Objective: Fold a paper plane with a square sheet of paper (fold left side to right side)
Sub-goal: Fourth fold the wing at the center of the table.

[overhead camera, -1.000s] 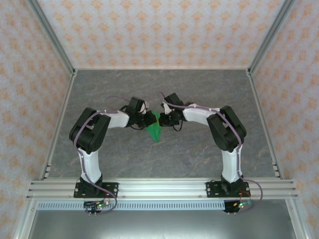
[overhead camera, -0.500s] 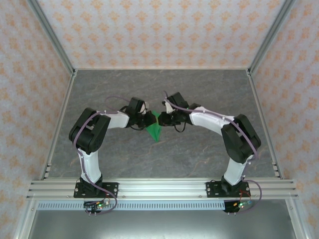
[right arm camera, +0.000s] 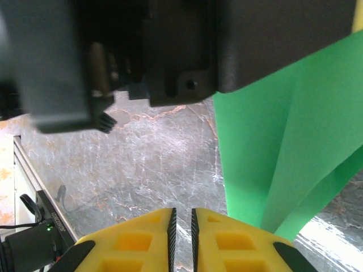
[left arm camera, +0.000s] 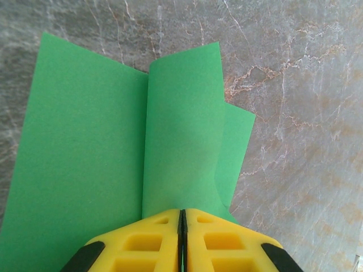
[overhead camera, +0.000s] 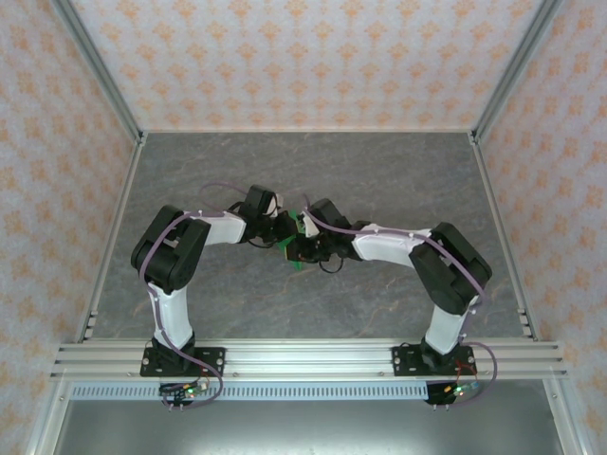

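Over the middle of the table (overhead camera: 379, 180), holds the square sheet of paper (left arm camera: 85, 141) part-folded with one flap raised, likely to swing left side over right. Presses the closed left claw (left arm camera: 182, 218) down on the sheet. Moves the right claw (right arm camera: 181, 218) just beside the flap, fingers nearly together, gripping nothing, probably ready to push.
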Available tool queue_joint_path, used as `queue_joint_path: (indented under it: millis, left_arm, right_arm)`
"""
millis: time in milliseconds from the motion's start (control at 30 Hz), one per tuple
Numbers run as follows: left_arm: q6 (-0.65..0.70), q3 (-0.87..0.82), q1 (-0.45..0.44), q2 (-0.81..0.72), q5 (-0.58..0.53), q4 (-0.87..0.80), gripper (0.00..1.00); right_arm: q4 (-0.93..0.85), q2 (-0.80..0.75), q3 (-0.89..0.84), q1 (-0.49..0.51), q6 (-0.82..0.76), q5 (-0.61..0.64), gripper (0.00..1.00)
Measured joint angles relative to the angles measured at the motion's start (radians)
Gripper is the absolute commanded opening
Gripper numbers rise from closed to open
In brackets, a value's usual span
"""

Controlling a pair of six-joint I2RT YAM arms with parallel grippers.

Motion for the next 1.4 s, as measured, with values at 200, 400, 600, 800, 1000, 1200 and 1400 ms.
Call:
queue_joint_path:
  millis: [200, 400, 600, 800, 1000, 1200, 1400]
  left_arm:
    - [0.0, 0.0, 0.0, 0.0, 0.0, 0.0, 0.12]
    - [0.006, 0.0, 0.0, 0.0, 0.0, 0.0, 0.12]
    - [0.007, 0.0, 0.0, 0.0, 0.0, 0.0, 0.12]
    - [0.007, 0.0, 0.0, 0.0, 0.0, 0.0, 0.12]
    - [0.007, 0.0, 0.0, 0.0, 0.0, 0.0, 0.12]
    - [0.007, 0.0, 0.0, 0.0, 0.0, 0.0, 0.12]
    - [0.007, 0.0, 0.0, 0.0, 0.0, 0.0, 0.12]
  right_arm:
    - [-0.011, 0.045, 0.0, 0.0, -0.001, 0.008, 0.19]
    - [-0.026, 0.05, 0.0, 0.0, -0.009, 0.023, 0.19]
    - [-0.026, 0.053, 0.001, 0.0, -0.012, 0.022, 0.19]
    - [-0.026, 0.063, 0.001, 0.0, -0.012, 0.022, 0.19]
    - [-0.021, 0.074, 0.001, 0.0, -0.011, 0.022, 0.19]
    - [-0.014, 0.074, 0.001, 0.0, -0.007, 0.015, 0.19]
    - [0.0, 0.081, 0.001, 0.0, 0.003, 0.014, 0.19]
